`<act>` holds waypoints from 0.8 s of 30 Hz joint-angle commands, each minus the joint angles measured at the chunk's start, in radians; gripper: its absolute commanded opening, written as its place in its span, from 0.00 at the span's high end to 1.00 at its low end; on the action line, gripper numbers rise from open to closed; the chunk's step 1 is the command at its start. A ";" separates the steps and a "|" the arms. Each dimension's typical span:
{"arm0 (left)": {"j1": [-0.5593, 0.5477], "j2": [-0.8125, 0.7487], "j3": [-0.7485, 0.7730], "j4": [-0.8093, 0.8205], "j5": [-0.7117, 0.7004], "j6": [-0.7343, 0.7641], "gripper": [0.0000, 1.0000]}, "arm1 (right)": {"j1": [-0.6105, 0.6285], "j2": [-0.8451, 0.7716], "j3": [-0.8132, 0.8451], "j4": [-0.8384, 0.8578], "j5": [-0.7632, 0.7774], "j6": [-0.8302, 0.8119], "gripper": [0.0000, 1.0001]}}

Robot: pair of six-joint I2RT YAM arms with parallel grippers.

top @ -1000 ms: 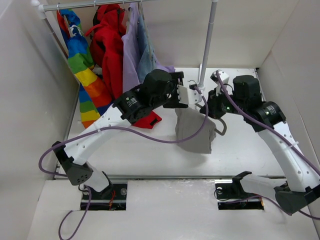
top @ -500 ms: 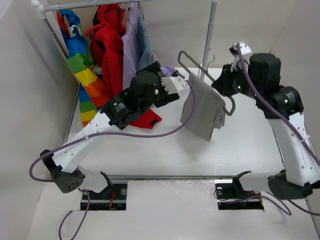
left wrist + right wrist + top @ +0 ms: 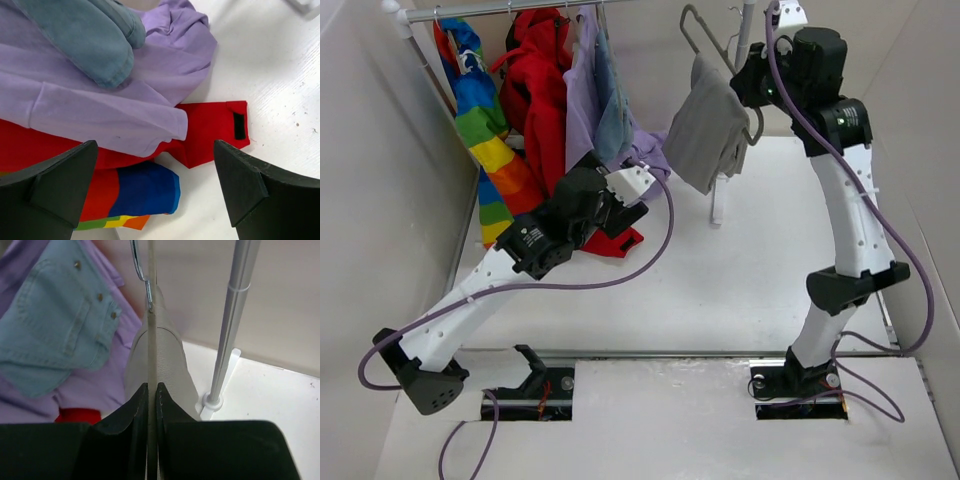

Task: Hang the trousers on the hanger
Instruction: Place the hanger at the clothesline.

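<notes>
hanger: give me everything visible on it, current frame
The hanger is a slim grey loop of thin rod with rounded corners, held tilted in the air beside the rack's upright pole. The trousers hang folded over its bar and hide its middle. The right gripper is shut on the rod, which shows edge-on in the right wrist view.

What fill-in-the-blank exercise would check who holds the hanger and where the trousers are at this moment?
1. The gripper clamped on the hanger belongs to the ____ arm.
2. The left gripper hangs over the lilac garment with its jaws ____.
3. The garment draped over the hanger is the ____.
Missing words: right; open; trousers.
</notes>
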 commanded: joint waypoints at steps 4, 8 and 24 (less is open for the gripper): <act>0.025 -0.029 -0.037 0.041 0.026 -0.025 0.01 | -0.027 0.018 0.048 0.368 0.089 0.022 1.00; 0.034 -0.049 -0.059 0.050 0.035 -0.025 0.01 | -0.038 0.045 0.061 0.440 0.048 0.022 1.00; 0.043 -0.081 -0.074 0.069 0.058 -0.025 0.01 | -0.038 0.233 0.165 0.589 0.100 0.120 1.00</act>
